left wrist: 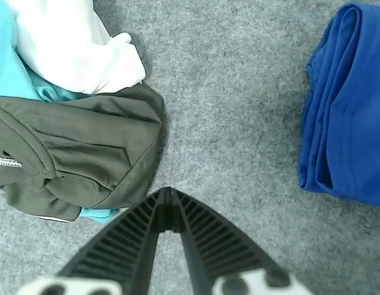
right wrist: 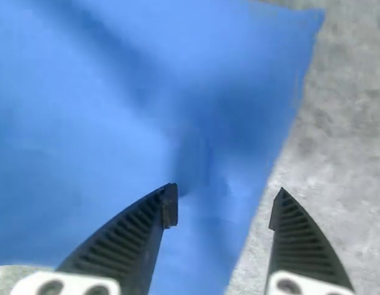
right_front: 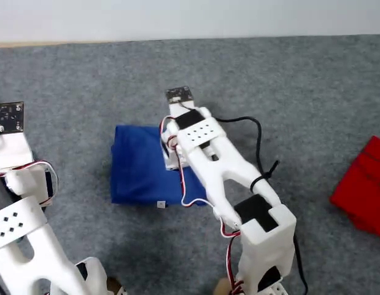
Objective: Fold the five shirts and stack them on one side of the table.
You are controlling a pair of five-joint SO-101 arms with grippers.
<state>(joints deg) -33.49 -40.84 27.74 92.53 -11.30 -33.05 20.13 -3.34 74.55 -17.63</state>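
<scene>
A folded blue shirt (right_front: 137, 166) lies at the middle of the grey table. My right gripper (right wrist: 226, 196) hangs open just over the blue shirt (right wrist: 104, 92), close to one edge, with nothing between its fingers. The right arm (right_front: 205, 147) covers that edge in the high view. My left gripper (left wrist: 168, 192) is shut and empty above bare table. Beside it lies a crumpled dark olive shirt (left wrist: 79, 153), with a white shirt (left wrist: 73, 49) and a light blue shirt (left wrist: 5, 55) behind. The blue shirt (left wrist: 349, 104) is on the other side of the left gripper.
A red shirt (right_front: 364, 184) lies at the table's right edge. The left arm (right_front: 18, 209) stands at the lower left. Bare grey table (right_front: 300, 92) stretches along the back and between the blue and red shirts. A black cable (right_front: 254, 132) trails from the right arm.
</scene>
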